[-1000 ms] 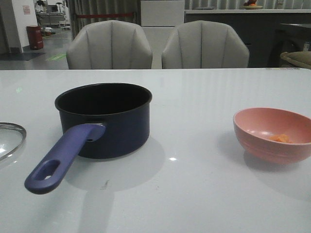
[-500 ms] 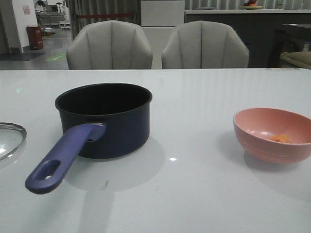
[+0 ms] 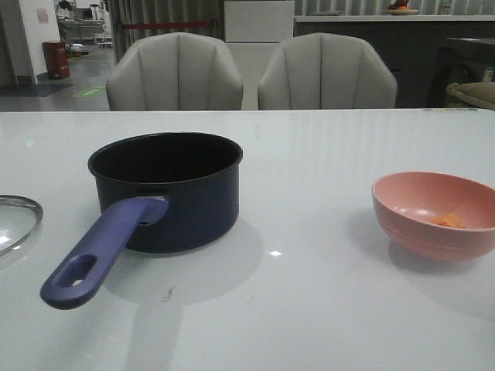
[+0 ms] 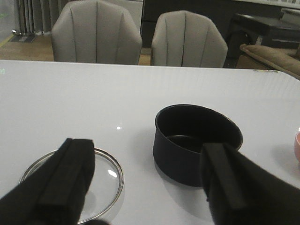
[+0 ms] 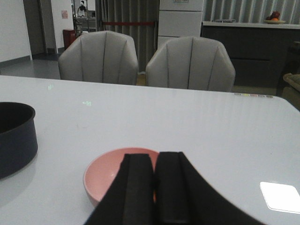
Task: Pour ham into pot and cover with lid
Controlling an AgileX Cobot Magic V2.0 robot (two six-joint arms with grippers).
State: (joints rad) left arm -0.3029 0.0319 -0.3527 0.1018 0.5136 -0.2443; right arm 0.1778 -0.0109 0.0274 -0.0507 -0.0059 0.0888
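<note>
so the pot (image 3: 164, 189) stands left of centre on the table (image 3: 309, 294), handle toward the robot; the lid (image 3: 17, 220) lies flat to its left. the pink bowl (image 3: 433, 212) with the ham (image 3: 447, 220) sits well right, just ahead of the right gripper (image 5: 154, 187), whose jaws are pressed together on nothing, making it the nearer arm. the left gripper (image 4: 145, 183) gapes wide above the lid.

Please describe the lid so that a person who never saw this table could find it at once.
On the white table, find the dark pot with the long purple handle. The lid lies flat beside it, at the table's left edge. It alone is clear glass with a thin steel rim; the pink bowl stands far right.
</note>
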